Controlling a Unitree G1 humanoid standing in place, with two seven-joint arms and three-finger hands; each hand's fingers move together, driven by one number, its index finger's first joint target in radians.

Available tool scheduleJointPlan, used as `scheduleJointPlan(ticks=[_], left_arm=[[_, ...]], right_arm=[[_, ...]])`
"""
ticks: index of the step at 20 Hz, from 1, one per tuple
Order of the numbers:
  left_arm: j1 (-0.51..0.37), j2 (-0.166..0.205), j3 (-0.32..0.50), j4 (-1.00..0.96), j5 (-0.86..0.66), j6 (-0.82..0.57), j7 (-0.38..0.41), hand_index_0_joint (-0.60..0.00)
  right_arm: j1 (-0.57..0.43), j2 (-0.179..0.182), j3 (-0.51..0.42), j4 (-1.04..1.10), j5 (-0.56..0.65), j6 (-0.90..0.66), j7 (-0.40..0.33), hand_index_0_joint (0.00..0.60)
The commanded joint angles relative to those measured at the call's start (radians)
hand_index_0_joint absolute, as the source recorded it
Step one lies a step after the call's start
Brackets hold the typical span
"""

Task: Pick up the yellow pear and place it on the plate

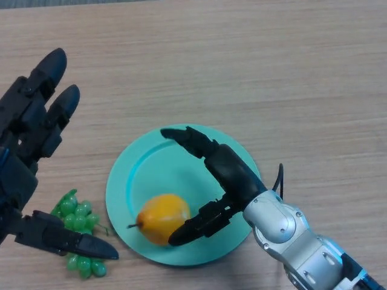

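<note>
The yellow pear (pixel 161 218) lies on the teal plate (pixel 143 170), in its near half, stem pointing left. My right hand (pixel 233 175) hovers over the plate's right side, fingers spread open in a wide arc; its thumb tip sits just beside the pear's right end and its fingers reach toward the plate's far rim. No finger is curled round the pear. My left hand (pixel 27 145) is at the left edge of the view, open, with straight fingers pointing away and its thumb low by the grapes.
A bunch of green grapes (pixel 78 217) lies on the wooden table (pixel 272 72) just left of the plate, partly under my left thumb.
</note>
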Motion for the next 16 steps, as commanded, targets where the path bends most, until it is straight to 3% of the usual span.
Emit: scheduleJointPlan(ticks=[1, 2, 4, 8, 10, 14, 16], left_arm=[[-0.035, 0.033, 0.015, -0.043, -0.010, -0.111, -0.011, 0.000], [-0.050, 0.030, 0.000, -0.024, 0.003, -0.139, 0.003, 0.000], [-0.081, 0.069, 0.023, -0.057, -0.032, -0.035, 0.016, 0.000], [-0.089, 0.045, -0.036, -0.021, 0.016, -0.078, 0.058, 0.000], [-0.127, 0.067, -0.045, -0.010, -0.009, -0.035, 0.103, 0.000], [-0.175, 0.080, -0.071, 0.080, -0.015, -0.064, 0.159, 0.000], [-0.178, 0.073, -0.084, 0.109, -0.011, -0.116, 0.174, 0.000]], right_arm=[[-0.021, 0.008, -0.118, -0.142, -0.021, -0.080, 0.052, 0.000], [0.000, 0.008, -0.159, -0.199, -0.041, -0.075, 0.099, 0.000], [0.056, 0.008, -0.245, -0.323, -0.041, -0.034, 0.187, 0.000], [0.175, 0.008, -0.428, -0.562, 0.016, 0.054, 0.346, 0.000], [0.223, 0.006, -0.519, -0.664, 0.082, 0.117, 0.380, 0.000], [0.322, -0.061, -0.691, -0.731, 0.182, 0.038, 0.382, 0.000], [0.362, -0.075, -0.761, -0.753, 0.226, 0.019, 0.380, 0.000]])
